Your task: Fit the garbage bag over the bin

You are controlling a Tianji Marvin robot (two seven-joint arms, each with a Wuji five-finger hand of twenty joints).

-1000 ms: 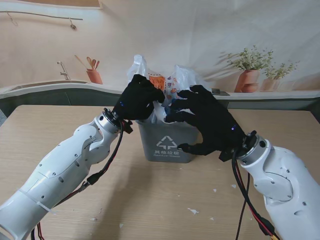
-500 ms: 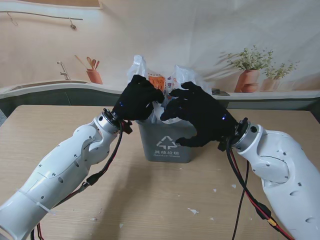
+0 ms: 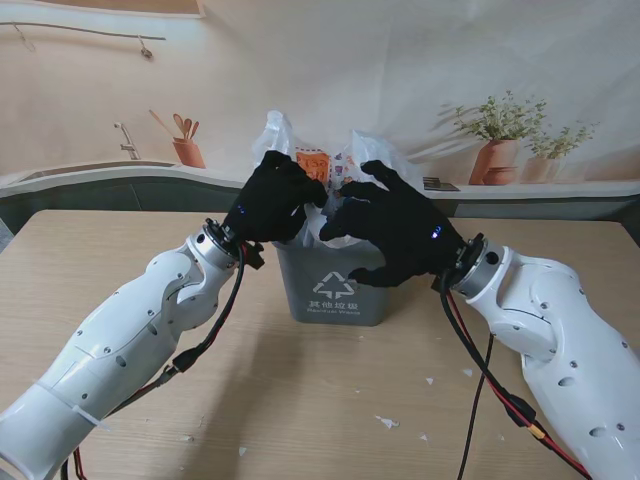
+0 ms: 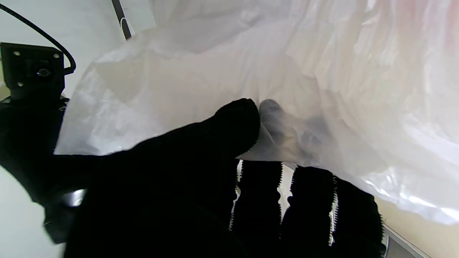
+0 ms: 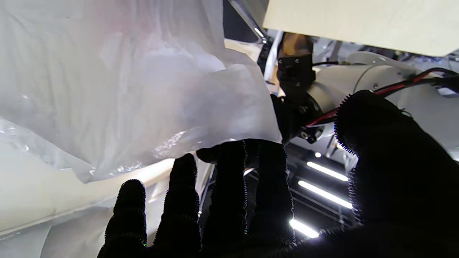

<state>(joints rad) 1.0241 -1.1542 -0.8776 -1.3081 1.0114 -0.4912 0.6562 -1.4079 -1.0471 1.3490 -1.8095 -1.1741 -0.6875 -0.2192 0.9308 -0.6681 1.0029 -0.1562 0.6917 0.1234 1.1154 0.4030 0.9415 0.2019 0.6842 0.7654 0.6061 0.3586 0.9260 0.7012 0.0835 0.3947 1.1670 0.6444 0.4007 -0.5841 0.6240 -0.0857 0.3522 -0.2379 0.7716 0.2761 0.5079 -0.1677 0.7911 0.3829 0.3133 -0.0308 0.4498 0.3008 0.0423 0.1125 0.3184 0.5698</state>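
Nearest you, small white scraps (image 3: pixel 386 422) lie on the bare table (image 3: pixel 300 400) between the two arms. Farther out, the grey bin (image 3: pixel 335 290) stands upright at the table's middle, its recycling mark facing you. Your left hand (image 3: pixel 277 197) sits at the bin's left rim; the left wrist view shows its thumb (image 4: pixel 235 123) pressed against a finger through the film, so it is pinched on the bag (image 4: pixel 251 64). Your right hand (image 3: pixel 395 228) hovers over the bin's right rim with fingers (image 5: pixel 181 200) spread and thumb well apart; the bag's edge (image 5: pixel 215 107) hangs just at the fingertips, and no grip shows. The bag (image 3: pixel 370 152) rises in crumpled white folds out of the bin's mouth, beyond both hands, not pulled down over the rim.
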